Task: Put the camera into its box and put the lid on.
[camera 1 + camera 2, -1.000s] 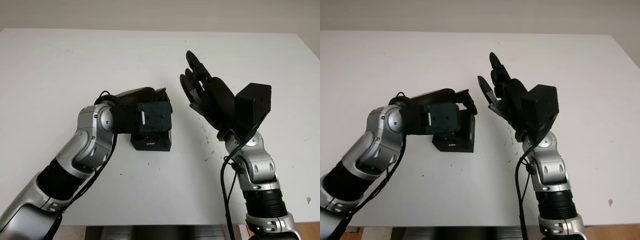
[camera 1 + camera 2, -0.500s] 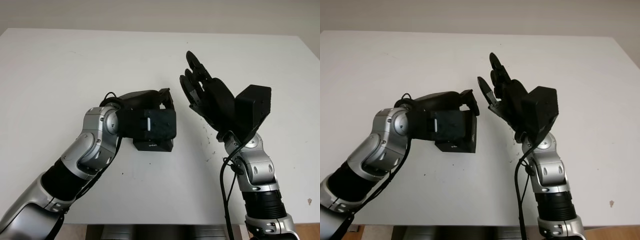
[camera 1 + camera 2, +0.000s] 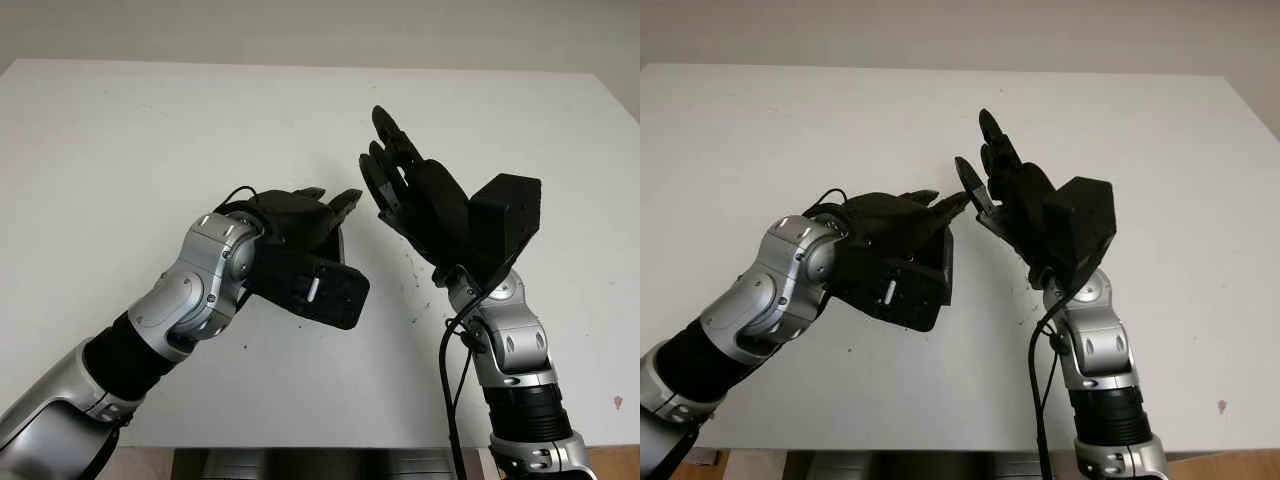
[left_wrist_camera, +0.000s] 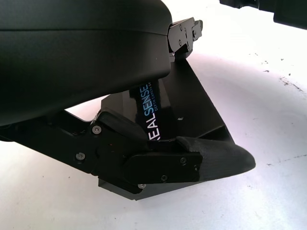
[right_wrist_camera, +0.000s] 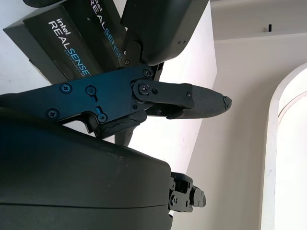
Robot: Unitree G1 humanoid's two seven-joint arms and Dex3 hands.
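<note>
The black RealSense box (image 3: 939, 268) sits closed on the white table (image 3: 130, 130), a little left of the middle. My left hand (image 3: 333, 197) reaches over it from the near left, and its fingers (image 4: 211, 155) lie along two opposite sides of the box (image 4: 192, 110), spread open. The wrist mostly covers the box from the head views. My right hand (image 3: 386, 150) is raised above the table just right of the box, open and holding nothing. The box's printed side (image 5: 60, 29) shows past that hand's fingers.
The white table stretches wide to the left, back and right of the box. A few small dark specks (image 3: 412, 272) mark the surface under the right hand. The near table edge runs just below both arms.
My left wrist has rolled, so the hand now tilts down over the box with its fingers stretched past the far edge. The box and the right hand have stayed put.
</note>
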